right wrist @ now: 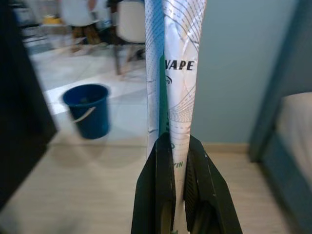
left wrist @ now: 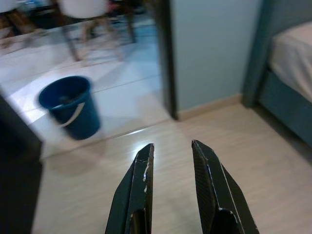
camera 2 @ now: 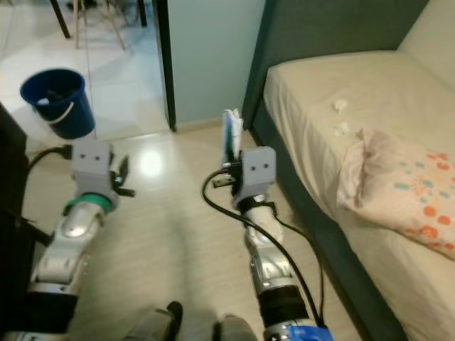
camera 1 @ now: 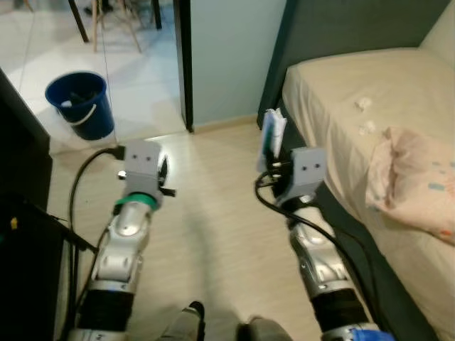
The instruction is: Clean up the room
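My right gripper (camera 1: 270, 158) is shut on a flat white and green wrapper (right wrist: 175, 73) that stands up between its fingers, held above the wood floor beside the bed. My left gripper (left wrist: 170, 156) is open with nothing between its fingers, raised over the floor to the left. A blue bucket (camera 1: 79, 103) with a white handle sits on the tiled floor ahead to the left, past the doorway. Two small crumpled white scraps (camera 1: 364, 104) lie on the bed's beige sheet.
The bed (camera 1: 341, 92) with a dark frame runs along the right, with a patterned pillow (camera 1: 419, 181) on it. A dark door frame (camera 1: 185, 64) and a blue-grey wall stand ahead. Black furniture (camera 1: 21, 177) lines the left. Chair legs (camera 1: 106, 25) stand beyond the bucket.
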